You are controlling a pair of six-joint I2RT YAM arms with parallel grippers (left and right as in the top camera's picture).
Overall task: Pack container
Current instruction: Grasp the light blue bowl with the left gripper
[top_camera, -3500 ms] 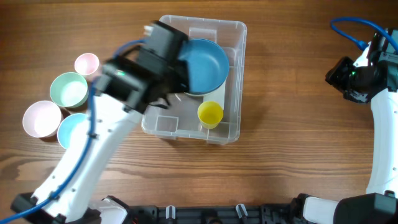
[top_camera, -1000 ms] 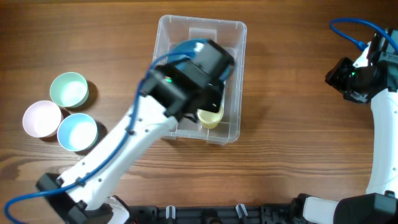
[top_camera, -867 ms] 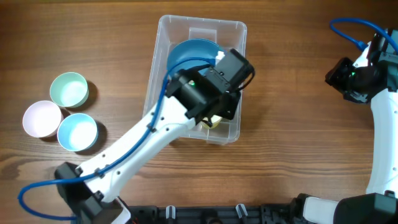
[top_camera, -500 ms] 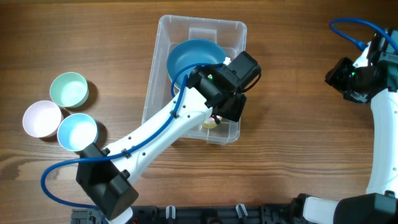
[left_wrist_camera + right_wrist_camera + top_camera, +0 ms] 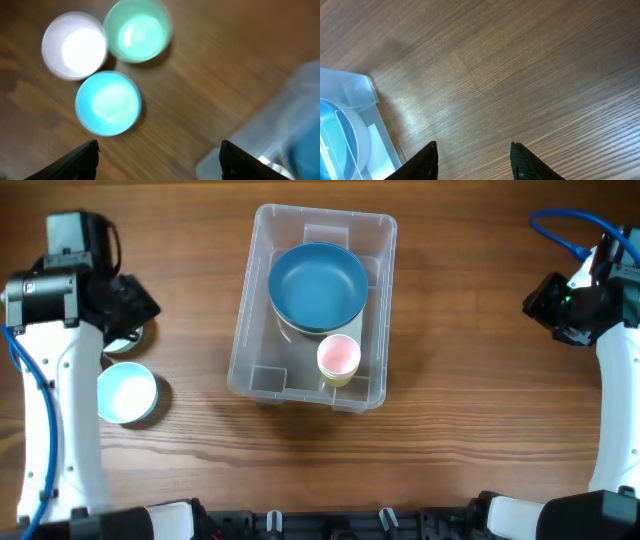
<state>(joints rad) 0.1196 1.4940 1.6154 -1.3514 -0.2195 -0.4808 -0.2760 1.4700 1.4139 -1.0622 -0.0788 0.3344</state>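
The clear container (image 5: 386, 310) stands mid-table, holding a blue bowl (image 5: 318, 285) and a pink cup (image 5: 338, 356) nested in a yellow cup (image 5: 338, 379). My left gripper (image 5: 125, 305) hangs far left of it, above the loose cups. The left wrist view is blurred: my left gripper (image 5: 159, 162) is open and empty above bare wood, with a white-pink cup (image 5: 74, 45), a green cup (image 5: 138, 31) and a light blue cup (image 5: 107, 102) ahead and the container's corner (image 5: 280, 130) at right. My right gripper (image 5: 474, 160) is open and empty, well right of the container (image 5: 350, 125).
From overhead only the light blue cup (image 5: 127, 393) shows fully; my left arm covers the other loose cups. The right arm (image 5: 610, 380) stands along the table's right edge. Bare wood lies between the container and each arm.
My left gripper opened and let go of the pink cup, now nested in the yellow cup. The left arm then swung back left to above the loose cups. The right arm stayed still.
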